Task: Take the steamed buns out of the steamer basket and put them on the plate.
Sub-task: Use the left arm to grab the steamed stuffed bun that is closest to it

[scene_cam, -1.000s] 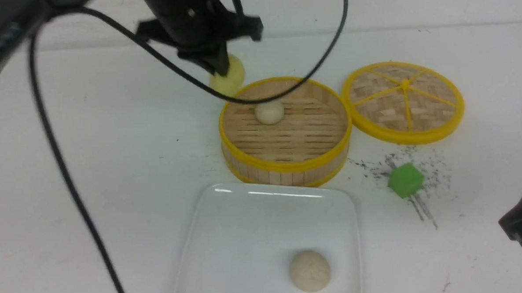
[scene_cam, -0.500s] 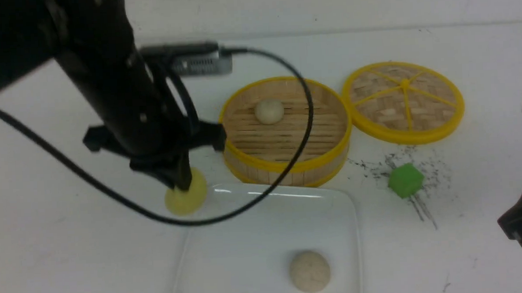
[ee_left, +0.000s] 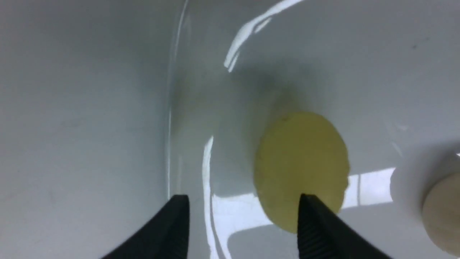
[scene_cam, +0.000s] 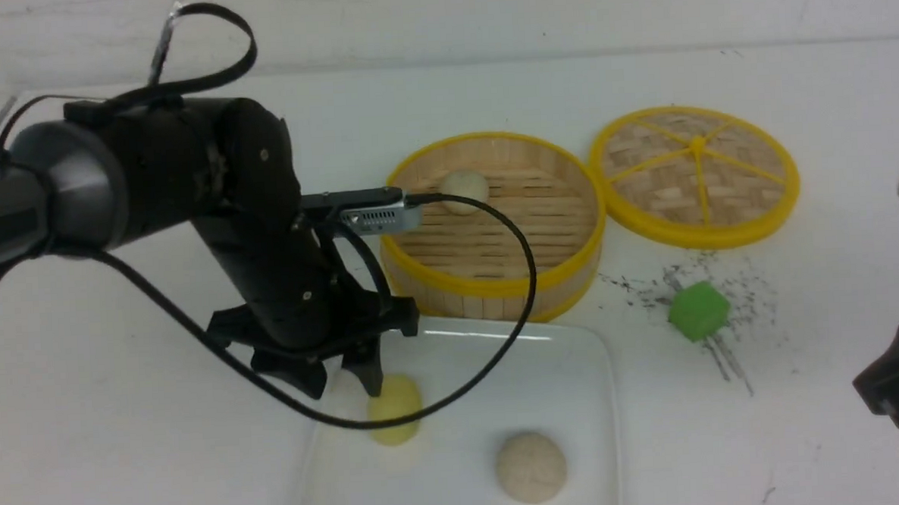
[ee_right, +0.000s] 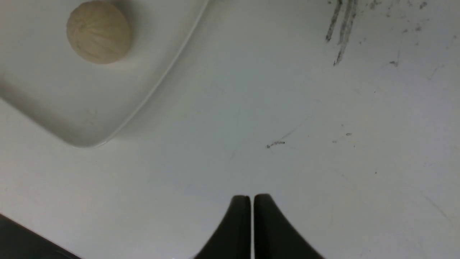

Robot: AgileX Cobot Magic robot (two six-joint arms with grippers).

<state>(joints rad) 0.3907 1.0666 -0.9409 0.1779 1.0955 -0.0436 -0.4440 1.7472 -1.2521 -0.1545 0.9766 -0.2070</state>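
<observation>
R gripper tips together over white table, beige bun on plate well apart

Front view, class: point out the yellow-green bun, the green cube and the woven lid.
yellow-green bun (scene_cam: 395, 399), front view, middle of its dome.
green cube (scene_cam: 698, 304), front view, its top face.
woven lid (scene_cam: 697, 145), front view, hub of its spokes.

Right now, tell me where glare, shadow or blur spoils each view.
Front view: soft throughout, a glare streak on the plate, far rim. Left wrist view: bright reflections on the plate, dark shadow beside the yellow-green bun. Right wrist view: sharpest, little glare.
</observation>
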